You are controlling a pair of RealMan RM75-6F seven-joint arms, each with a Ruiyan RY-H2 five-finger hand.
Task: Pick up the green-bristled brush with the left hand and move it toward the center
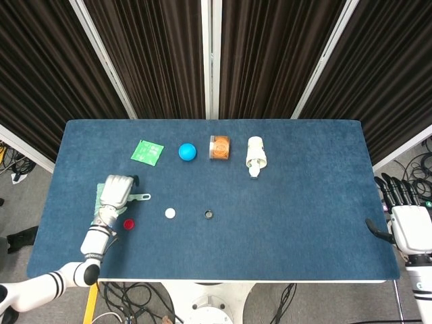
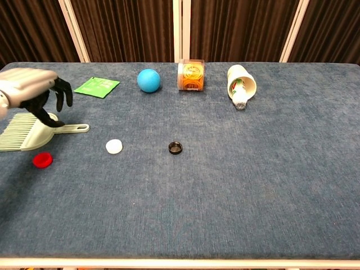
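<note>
The brush (image 2: pixel 32 132) lies flat at the table's left side, pale green, with green bristles pointing left and its thin handle (image 2: pixel 74 128) pointing right. My left hand (image 2: pixel 31 90) hovers right over its body with dark fingers (image 2: pixel 61 93) spread and curled downward, and the thumb tip is close to the brush's back. In the head view my left hand (image 1: pixel 116 190) covers most of the brush (image 1: pixel 140 197), leaving the handle and a strip of bristles showing. My right hand (image 1: pixel 405 224) hangs off the table's right edge, fingers apart and holding nothing.
A red cap (image 2: pixel 42 160) sits just in front of the brush. A white cap (image 2: pixel 114 147) and a black ring (image 2: pixel 176 148) lie toward the middle. Along the back are a green packet (image 2: pixel 97 86), blue ball (image 2: pixel 148 80), orange jar (image 2: pixel 190 75) and a tipped white bottle (image 2: pixel 241 84).
</note>
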